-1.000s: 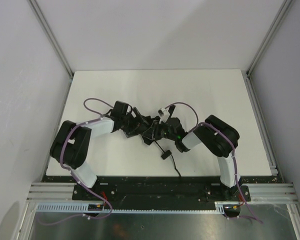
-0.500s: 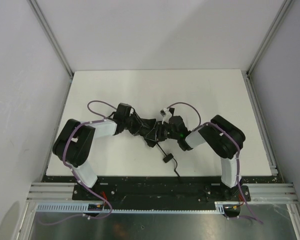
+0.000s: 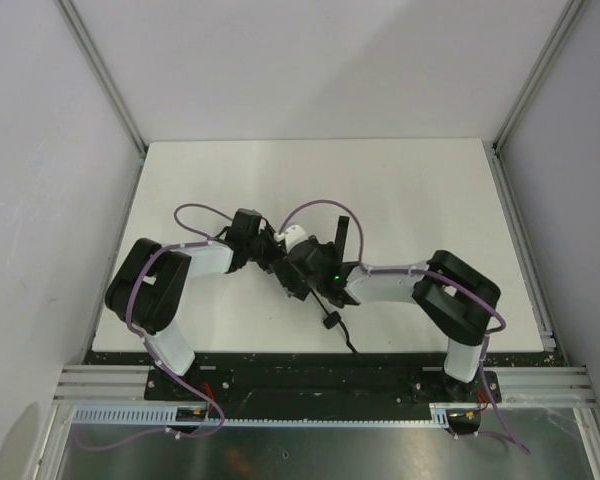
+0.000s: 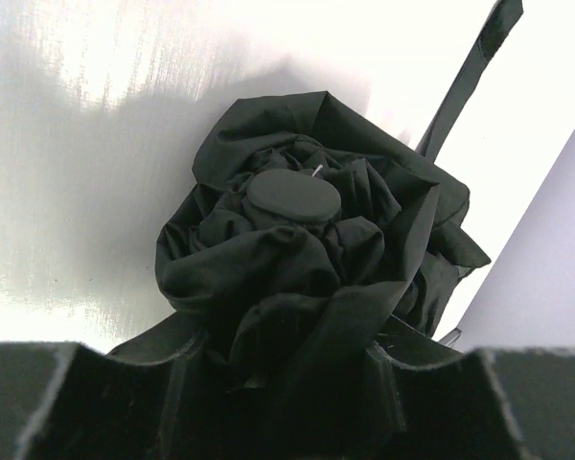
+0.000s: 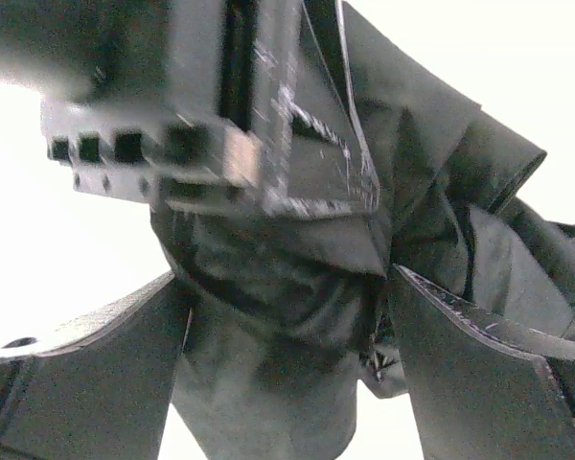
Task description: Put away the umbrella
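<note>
1. Top view — you'll see the umbrella bunched mid-table, toward the table's near edge.
2. Left wrist: your left gripper clamps the umbrella's folded fabric.
3. Right wrist — your right gripper stands spread wide, with fabric between its fingers.

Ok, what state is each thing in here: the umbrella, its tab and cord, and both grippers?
umbrella: collapsed, fabric loosely bunched, not wrapped tight.
closure tab: unfastened, sticking out from the bundle.
wrist cord: slack, trailing over the table toward its near edge.
left gripper: shut on the umbrella's fabric.
right gripper: open, fingers spread either side of the fabric.
</note>
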Controlling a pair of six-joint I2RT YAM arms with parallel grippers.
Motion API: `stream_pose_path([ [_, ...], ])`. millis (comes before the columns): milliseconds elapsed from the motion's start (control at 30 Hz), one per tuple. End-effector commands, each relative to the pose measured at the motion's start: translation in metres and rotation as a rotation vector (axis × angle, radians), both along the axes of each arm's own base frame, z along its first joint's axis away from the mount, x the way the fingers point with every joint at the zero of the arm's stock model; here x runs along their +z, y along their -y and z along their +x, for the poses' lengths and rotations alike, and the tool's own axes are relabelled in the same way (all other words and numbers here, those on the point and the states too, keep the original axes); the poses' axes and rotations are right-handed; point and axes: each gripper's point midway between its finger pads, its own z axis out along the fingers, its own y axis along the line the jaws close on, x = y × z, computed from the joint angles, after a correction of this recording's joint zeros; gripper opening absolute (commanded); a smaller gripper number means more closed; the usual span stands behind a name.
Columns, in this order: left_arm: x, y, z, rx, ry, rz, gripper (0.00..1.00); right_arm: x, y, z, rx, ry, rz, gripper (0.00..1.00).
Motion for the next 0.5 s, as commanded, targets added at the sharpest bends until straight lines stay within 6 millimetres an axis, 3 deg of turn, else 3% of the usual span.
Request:
stream_pose_path([
  [0,-0.056,-0.038,-0.046,0.032,-0.199,0.198,0.00,0.007,0.017,0.028,-0.121,0.239,-0.293,0.85],
  [67,-0.056,-0.038,-0.047,0.033,-0.205,0.204,0.00,0.002,0.011,0.032,-0.131,0.255,-0.320,0.83],
  [167,-0.055,-0.038,-0.048,0.032,-0.214,0.208,0.00,-0.009,0.004,0.036,-0.130,0.251,-0.338,0.70],
  [333,-0.049,-0.033,-0.045,0.019,-0.206,0.194,0.00,-0.048,0.016,0.028,-0.126,0.114,-0.358,0.27],
  [400,-0.046,-0.031,-0.040,0.010,-0.191,0.188,0.00,-0.069,0.024,0.016,-0.118,0.038,-0.353,0.13],
  [467,-0.041,-0.028,-0.036,0.004,-0.174,0.181,0.07,-0.090,0.031,0.002,-0.112,-0.048,-0.329,0.03],
])
